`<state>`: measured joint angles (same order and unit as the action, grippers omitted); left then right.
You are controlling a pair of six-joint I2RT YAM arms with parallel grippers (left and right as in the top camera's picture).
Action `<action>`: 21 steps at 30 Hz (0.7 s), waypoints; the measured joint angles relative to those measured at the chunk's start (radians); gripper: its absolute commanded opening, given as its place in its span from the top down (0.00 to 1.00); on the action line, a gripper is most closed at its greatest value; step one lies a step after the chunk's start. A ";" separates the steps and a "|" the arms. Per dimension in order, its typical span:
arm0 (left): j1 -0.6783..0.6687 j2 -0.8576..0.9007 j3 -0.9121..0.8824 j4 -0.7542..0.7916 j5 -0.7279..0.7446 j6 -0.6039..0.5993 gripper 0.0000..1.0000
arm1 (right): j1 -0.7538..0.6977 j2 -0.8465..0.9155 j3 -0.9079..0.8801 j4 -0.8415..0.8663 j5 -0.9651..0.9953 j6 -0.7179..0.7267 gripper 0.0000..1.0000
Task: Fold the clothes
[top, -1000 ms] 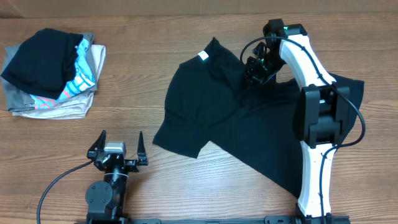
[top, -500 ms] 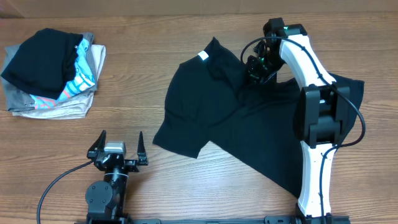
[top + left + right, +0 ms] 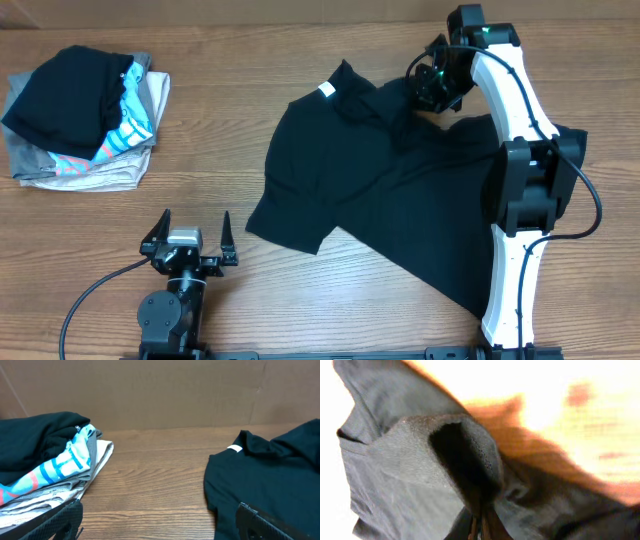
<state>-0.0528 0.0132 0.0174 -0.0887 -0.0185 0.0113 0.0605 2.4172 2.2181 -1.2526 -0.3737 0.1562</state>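
1. Currently, the right end effector (image 3: 434, 91) pinches a fold of the T-shirt (image 3: 370, 200), which lies rumpled on the desk (image 3: 300, 305).
2. Left end effector (image 3: 190, 243): spread, idle.
3. Recommended: lift slowly and draw the fabric flat.

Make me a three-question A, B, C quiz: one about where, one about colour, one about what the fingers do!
1. Where on the table is the pile of folded clothes? A far left B middle C far right
2. What colour is the black T-shirt's neck label? A red B white C green
3. The right arm's fingers are: A wide open B shut on nothing C shut on the T-shirt
Answers: 1 A, it sits far left; 2 B, a small white tag; 3 C, fabric is pinched between them.
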 measured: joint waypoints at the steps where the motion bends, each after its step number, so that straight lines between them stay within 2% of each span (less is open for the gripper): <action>1: 0.000 0.000 0.000 0.000 0.000 0.000 0.00 | 0.000 0.000 0.000 0.016 0.003 -0.005 0.96; 10: 0.000 0.000 0.000 0.000 0.000 0.000 0.00 | 0.000 0.000 0.002 0.187 0.046 -0.065 0.96; 21: 0.000 0.000 0.000 0.000 0.000 0.000 0.00 | 0.000 0.000 0.002 0.420 0.175 -0.243 0.96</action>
<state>-0.0528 0.0132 0.0174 -0.0887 -0.0189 0.0113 0.0605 2.4172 2.2200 -0.8322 -0.1989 -0.0872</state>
